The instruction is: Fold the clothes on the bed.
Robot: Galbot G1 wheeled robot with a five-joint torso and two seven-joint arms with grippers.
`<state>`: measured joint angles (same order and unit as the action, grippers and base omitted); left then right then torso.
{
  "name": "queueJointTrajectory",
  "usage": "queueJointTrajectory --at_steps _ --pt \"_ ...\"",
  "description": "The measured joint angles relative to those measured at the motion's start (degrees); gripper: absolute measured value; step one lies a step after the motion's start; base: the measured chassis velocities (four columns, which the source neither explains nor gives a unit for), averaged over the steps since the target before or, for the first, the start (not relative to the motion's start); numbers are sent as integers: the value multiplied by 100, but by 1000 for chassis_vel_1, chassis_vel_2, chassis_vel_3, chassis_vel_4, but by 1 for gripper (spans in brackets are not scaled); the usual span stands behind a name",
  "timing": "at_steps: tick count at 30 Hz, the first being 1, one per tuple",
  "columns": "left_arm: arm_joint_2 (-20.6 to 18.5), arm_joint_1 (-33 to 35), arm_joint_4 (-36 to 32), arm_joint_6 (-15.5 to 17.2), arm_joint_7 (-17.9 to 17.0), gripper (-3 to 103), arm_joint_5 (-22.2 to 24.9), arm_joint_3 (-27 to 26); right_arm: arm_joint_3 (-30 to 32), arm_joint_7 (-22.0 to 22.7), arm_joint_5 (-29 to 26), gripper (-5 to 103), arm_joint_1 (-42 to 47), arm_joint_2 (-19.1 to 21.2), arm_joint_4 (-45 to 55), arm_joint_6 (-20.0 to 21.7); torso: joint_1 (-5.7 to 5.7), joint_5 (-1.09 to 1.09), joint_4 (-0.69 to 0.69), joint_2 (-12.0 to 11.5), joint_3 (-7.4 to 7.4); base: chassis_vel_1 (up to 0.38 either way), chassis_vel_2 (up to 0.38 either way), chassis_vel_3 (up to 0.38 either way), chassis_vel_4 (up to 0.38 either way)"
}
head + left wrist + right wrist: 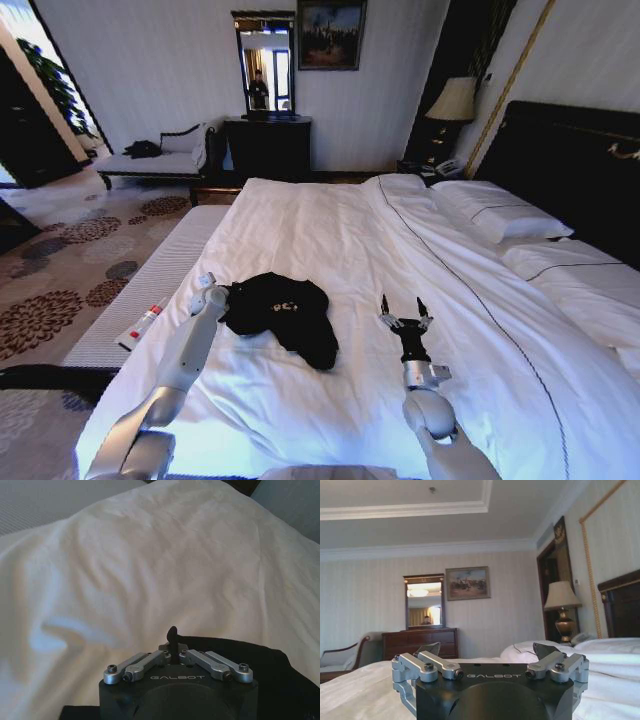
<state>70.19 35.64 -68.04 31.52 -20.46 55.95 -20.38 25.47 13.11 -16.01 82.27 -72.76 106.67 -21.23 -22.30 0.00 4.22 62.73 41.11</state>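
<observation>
The black T-shirt [280,315] lies crumpled in a heap just left of centre in the head view, on the white duvet [340,250] of the bed [560,400], a sleeve or hem trailing toward lower centre. The left tool [213,293] sits at the shirt's left edge; in the left wrist view its fingers are clenched together over black cloth [280,680], though whether fabric is pinched between them cannot be told. The right tool [403,309] stands right of centre, spread wide and released, apart from the shirt, pointing toward the far wall.

The step in hand looks like spreading the heap flat. To do it well, each tool should take one outer edge only, a single layer, then draw apart low over the duvet without snagging the bedding beneath.
</observation>
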Motion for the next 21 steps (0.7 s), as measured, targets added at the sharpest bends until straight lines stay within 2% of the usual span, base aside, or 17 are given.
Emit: queueJointTrajectory --at_steps 2,3,4,7,9,11,12,14,15,17,21 --pt "-127 131 -196 2 22 1 -3 21 -64 120 -276 100 -70 37 -17 163 0 0 0 0 0 0 0 0 0" --pt "-259 346 -469 -15 67 1 -27 37 -167 226 -682 100 -175 94 -8 393 0 0 -1 0 0 0 0 0 0" --pt "-259 346 -469 -15 67 1 -27 37 -167 226 -682 100 -175 94 -8 393 0 0 -1 0 0 0 0 0 0" --pt "-463 882 -1069 -130 193 1 -130 -5 -493 516 -1569 100 -508 303 108 1026 0 -1 -2 0 0 0 0 0 0" --pt "-488 988 -1163 -156 216 1 -153 -30 -572 564 -1781 100 -587 354 127 1145 0 0 -2 0 0 0 0 0 0" --pt "-565 1404 -1514 -280 291 1 -237 -162 -1012 760 -2968 100 -1028 590 203 1632 0 -1 -3 1 0 0 0 0 0" --pt "-565 1404 -1514 -280 291 1 -237 -162 -1012 760 -2968 100 -1028 590 203 1632 0 -1 -3 1 0 0 0 0 0" --pt "-618 1712 -1772 -369 329 1 -312 -269 -1446 952 -4042 100 -1570 759 160 2030 0 -2 -3 1 0 0 0 0 0" --pt "-618 1712 -1772 -369 329 1 -312 -269 -1446 952 -4042 100 -1570 759 160 2030 0 -2 -3 1 0 0 0 0 0" --pt "-649 1942 -1973 -444 367 1 -409 -341 -1793 1082 -4667 100 -2050 801 -56 2304 0 0 -3 0 0 0 0 0 0" --pt "-656 2173 -2204 -502 387 1 -501 -429 -2253 1145 -5212 100 -2754 746 -596 2547 0 0 -3 0 0 0 0 0 0"
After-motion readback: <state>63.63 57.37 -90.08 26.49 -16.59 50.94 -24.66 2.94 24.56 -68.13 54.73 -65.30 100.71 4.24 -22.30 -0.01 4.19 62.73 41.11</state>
